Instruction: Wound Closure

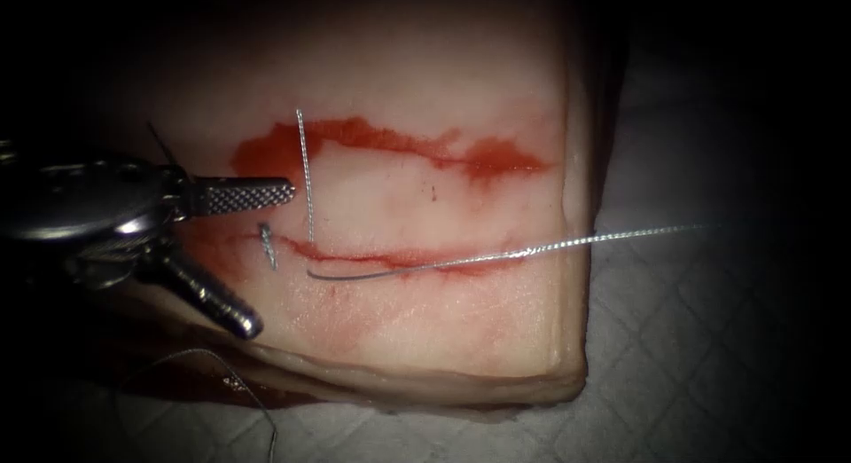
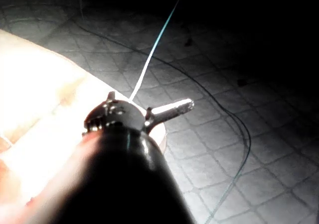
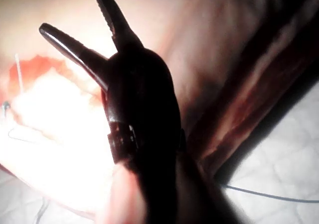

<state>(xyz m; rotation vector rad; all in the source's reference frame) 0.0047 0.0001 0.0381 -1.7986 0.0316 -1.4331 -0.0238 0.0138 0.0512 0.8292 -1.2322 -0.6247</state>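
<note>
Nearest us, a loose run of thread [image 1: 239,379] trails over the pad [image 1: 709,357] below the tissue [image 1: 399,325]. Next comes the left tool [image 1: 270,259], reaching in from the left with its jaws spread wide and nothing between them, one jaw level and the other angled down toward us. Just off its tips sits a short stitch [image 1: 267,246] at the left end of the cut [image 1: 390,257]. The needle [image 1: 355,275] lies along the near lip of the cut, held by neither tool. It seems to rest on the surface, though we cannot be sure that its left tip is free of the tissue. From its right end the thread runs out over the tissue's right edge. Farther back a strand stands up from the cut, ending at the band of red fluid [image 1: 355,133]. We judge the work to be between grips: a stitch is in and the needle is waiting. Picking it up would call for jaws closing across its curve without snagging the strand beside it. The right wrist view adds the right tool [image 3: 70,10], its jaws parted and empty, hovering above the tissue. The left wrist view adds how the thread sweeps in a wide arc across the pad beyond the left tool.
</note>
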